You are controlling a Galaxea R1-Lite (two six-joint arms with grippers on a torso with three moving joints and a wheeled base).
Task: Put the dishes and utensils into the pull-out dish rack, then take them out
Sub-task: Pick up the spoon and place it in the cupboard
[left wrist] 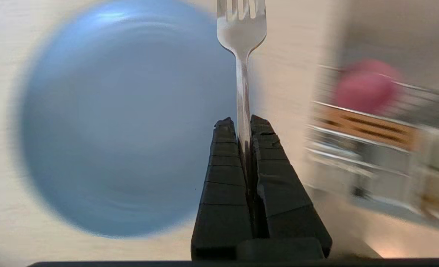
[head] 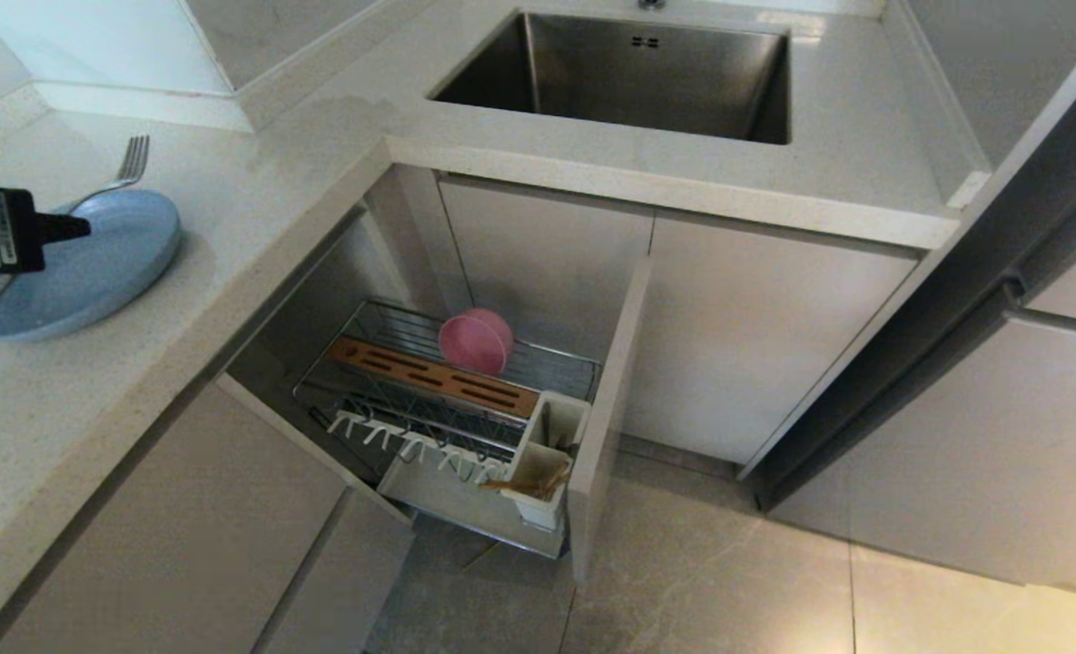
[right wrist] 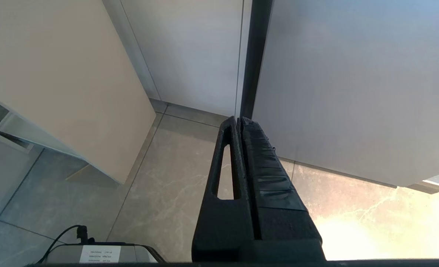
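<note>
While the left gripper (left wrist: 243, 124) is clamped on the handle of a silver fork (left wrist: 241, 44), it hangs above the countertop (head: 256, 209) beside the light-blue plate (head: 93, 272), the tines pointing away from the wrist. In the head view the fork appears over the plate's far edge; whether it touches the plate cannot be determined. The pull-out dish rack (head: 429, 381) stands drawn out of the cabinet below the counter, well apart from the gripper. A pink bowl (head: 474, 341) stands on edge in it behind the slotted wooden strip (head: 433, 377), and the white utensil cup (head: 547, 454) at the front corner already holds the wooden chopsticks (head: 524, 486). The right gripper (right wrist: 239, 122) is parked low over the floor tiles with its fingers together and nothing between them. Judged step: carrying the fork to the utensil cup. Recommended practice: keep the grip firm, since a slim metal handle is liable to pivot between the pads; bring the fork clear of the counter edge before descending; align it upright over the free compartment of the cup, beside the chopsticks and not on them; lower it until it is well inside before releasing. The plate remains to be loaded.
</note>
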